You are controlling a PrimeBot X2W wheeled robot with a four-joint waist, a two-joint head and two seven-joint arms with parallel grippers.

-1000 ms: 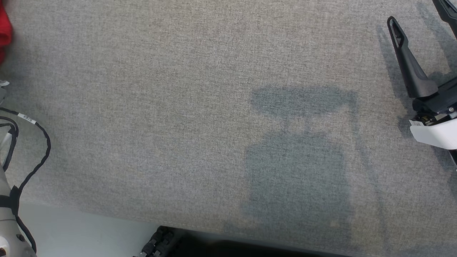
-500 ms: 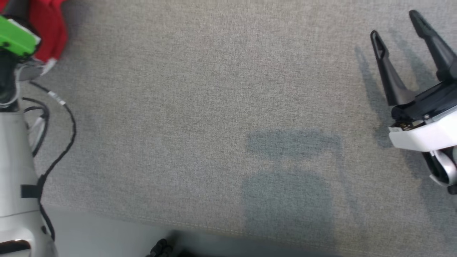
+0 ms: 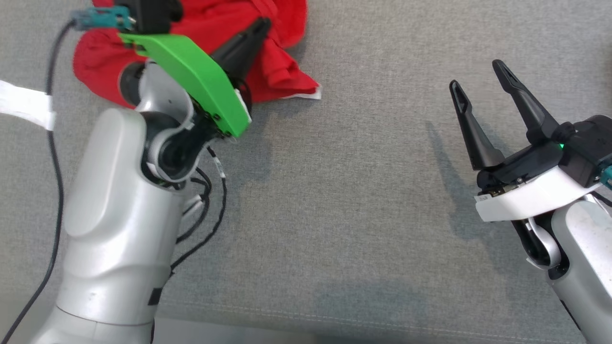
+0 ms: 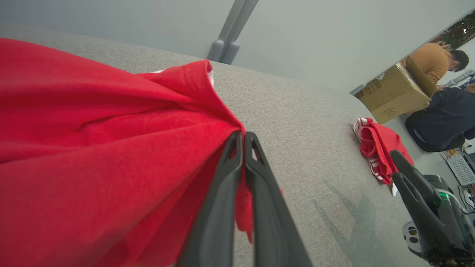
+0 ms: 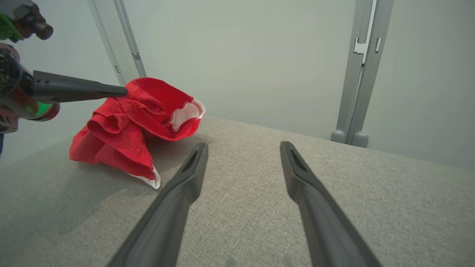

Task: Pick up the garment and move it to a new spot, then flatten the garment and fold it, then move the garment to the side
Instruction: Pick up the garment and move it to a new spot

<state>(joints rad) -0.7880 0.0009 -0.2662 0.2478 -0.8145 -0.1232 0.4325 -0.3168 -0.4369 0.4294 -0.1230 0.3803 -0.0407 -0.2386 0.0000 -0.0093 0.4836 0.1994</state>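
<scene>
A crumpled red garment (image 3: 279, 71) with white trim lies bunched on the grey fabric table (image 3: 344, 200), at the far left in the head view. My left gripper (image 3: 260, 26), under its green wrist cover, is shut on a fold of it. In the left wrist view the two fingers (image 4: 222, 193) press together on the red garment (image 4: 92, 148). The right wrist view shows the garment (image 5: 130, 126) partly lifted at the left gripper (image 5: 122, 90). My right gripper (image 3: 475, 74) hovers open over bare table at the right, with nothing between its fingers (image 5: 243, 145).
Another red-and-white cloth (image 4: 378, 152) lies folded near the table's far end. Beyond it are a cardboard box (image 4: 393, 92) and seated people (image 4: 441, 115). Grey posts (image 5: 352, 74) stand behind the table. Black cables (image 3: 205, 229) hang from the left arm. The table's front edge (image 3: 334, 320) runs along the bottom.
The head camera has shifted, bringing the left arm and the garment into view. The left gripper has shut on the garment. The right gripper stays open.
</scene>
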